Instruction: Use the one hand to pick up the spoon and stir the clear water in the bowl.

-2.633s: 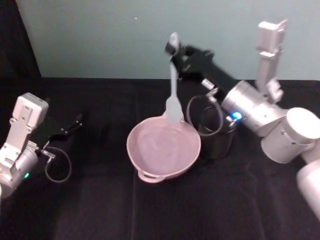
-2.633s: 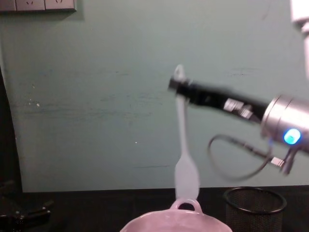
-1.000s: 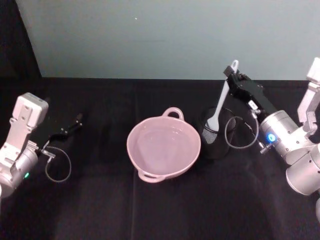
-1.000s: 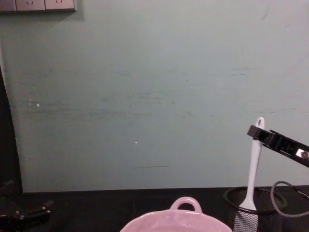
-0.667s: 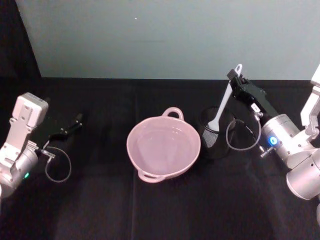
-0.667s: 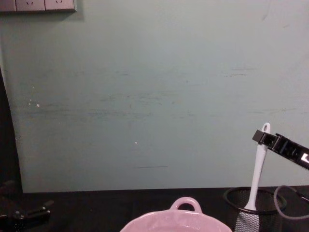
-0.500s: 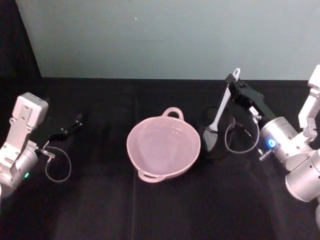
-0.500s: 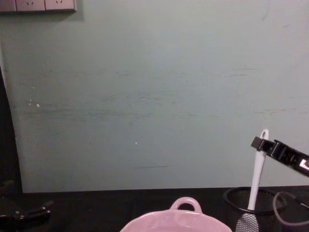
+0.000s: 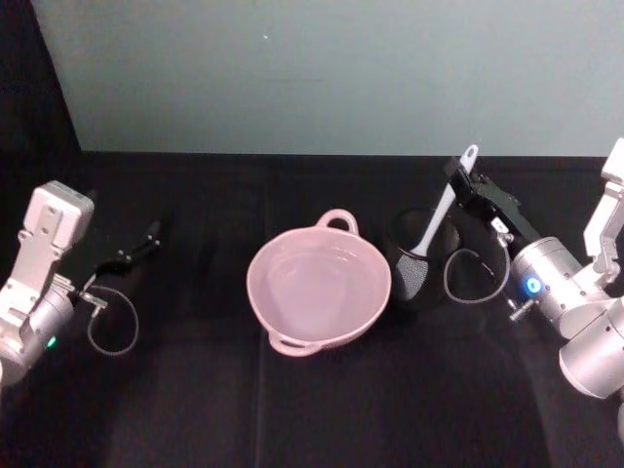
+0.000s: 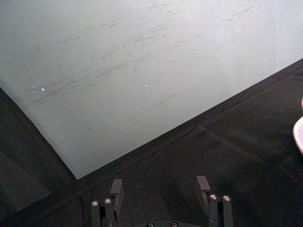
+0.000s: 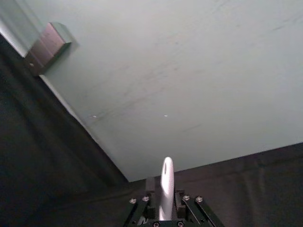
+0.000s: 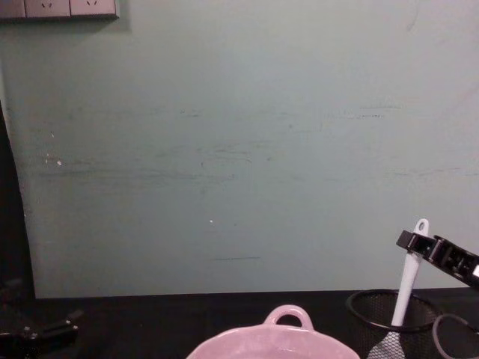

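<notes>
The white spoon (image 9: 441, 218) stands tilted in the black wire-mesh cup (image 9: 413, 285), its flat head down inside and its holed end up. My right gripper (image 9: 460, 181) is starting to open around the top of the handle; it shows in the chest view on the spoon (image 12: 409, 287) and in the right wrist view, where the spoon (image 11: 165, 187) rises between the fingers. The pale pink bowl (image 9: 256, 291) sits left of the cup, with a faint sheen of clear water (image 9: 317, 285) inside. My left gripper (image 9: 146, 238) rests open at the far left.
The mesh cup (image 12: 372, 329) stands right beside the bowl's rim. The bowl's loop handle (image 12: 288, 313) faces the teal back wall. A black cloth covers the table. In the left wrist view the left gripper (image 10: 161, 189) rests on bare cloth, with the bowl's edge (image 10: 299, 135) off to one side.
My right gripper has carried the spoon from above the bowl over to the mesh cup and lowered its head into the cup. The left arm has not moved.
</notes>
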Robot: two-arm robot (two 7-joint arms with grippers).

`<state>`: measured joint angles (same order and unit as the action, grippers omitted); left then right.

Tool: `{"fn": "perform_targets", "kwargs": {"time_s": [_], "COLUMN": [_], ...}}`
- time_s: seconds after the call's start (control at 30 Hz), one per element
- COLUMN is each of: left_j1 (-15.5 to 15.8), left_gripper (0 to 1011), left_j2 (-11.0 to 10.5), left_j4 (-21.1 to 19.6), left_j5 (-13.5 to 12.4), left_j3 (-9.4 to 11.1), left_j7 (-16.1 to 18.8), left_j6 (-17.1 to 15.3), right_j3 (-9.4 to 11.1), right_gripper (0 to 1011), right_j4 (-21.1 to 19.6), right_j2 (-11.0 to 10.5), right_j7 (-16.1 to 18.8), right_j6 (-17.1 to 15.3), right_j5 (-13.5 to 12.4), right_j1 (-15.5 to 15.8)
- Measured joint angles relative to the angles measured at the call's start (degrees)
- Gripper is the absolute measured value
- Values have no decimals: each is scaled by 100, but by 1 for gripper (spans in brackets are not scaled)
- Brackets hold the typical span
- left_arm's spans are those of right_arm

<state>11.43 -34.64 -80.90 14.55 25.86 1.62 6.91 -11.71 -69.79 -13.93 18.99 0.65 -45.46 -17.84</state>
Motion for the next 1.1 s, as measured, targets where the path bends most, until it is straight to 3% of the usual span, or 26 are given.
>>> {"fn": "perform_targets", "kwargs": {"time_s": [0.2, 0.4, 0.43, 0.63, 0.77, 0.83, 0.93, 1.1], "left_j1": [0, 0, 0, 0, 0, 0, 0, 0], "left_gripper": [1011, 1011, 1011, 1011, 1011, 1011, 1011, 1011], "left_j2": [0, 0, 0, 0, 0, 0, 0, 0], "left_j4": [0, 0, 0, 0, 0, 0, 0, 0], "left_j5": [0, 0, 0, 0, 0, 0, 0, 0], "left_j3": [0, 0, 0, 0, 0, 0, 0, 0], "left_j7": [0, 0, 0, 0, 0, 0, 0, 0], "left_j6": [0, 0, 0, 0, 0, 0, 0, 0], "right_j3": [33, 63, 67, 142, 261, 266, 240, 85], "right_gripper": [403, 577, 643, 800, 940, 984, 1002, 1002], "right_j4": [5, -338, -407, -1251, -1881, -2034, -2270, -2217], "right_j2": [-43, -191, -222, -659, -1100, -1298, -1789, -2134], "right_j7": [-101, -191, -213, -457, -665, -695, -766, -846], "right_j6": [-44, -220, -257, -732, -1147, -1355, -1844, -2075], "right_j5": [26, 18, 15, -45, -130, -135, -116, 102], "right_j1": [32, 250, 290, 748, 1024, 1056, 1082, 1022]}}
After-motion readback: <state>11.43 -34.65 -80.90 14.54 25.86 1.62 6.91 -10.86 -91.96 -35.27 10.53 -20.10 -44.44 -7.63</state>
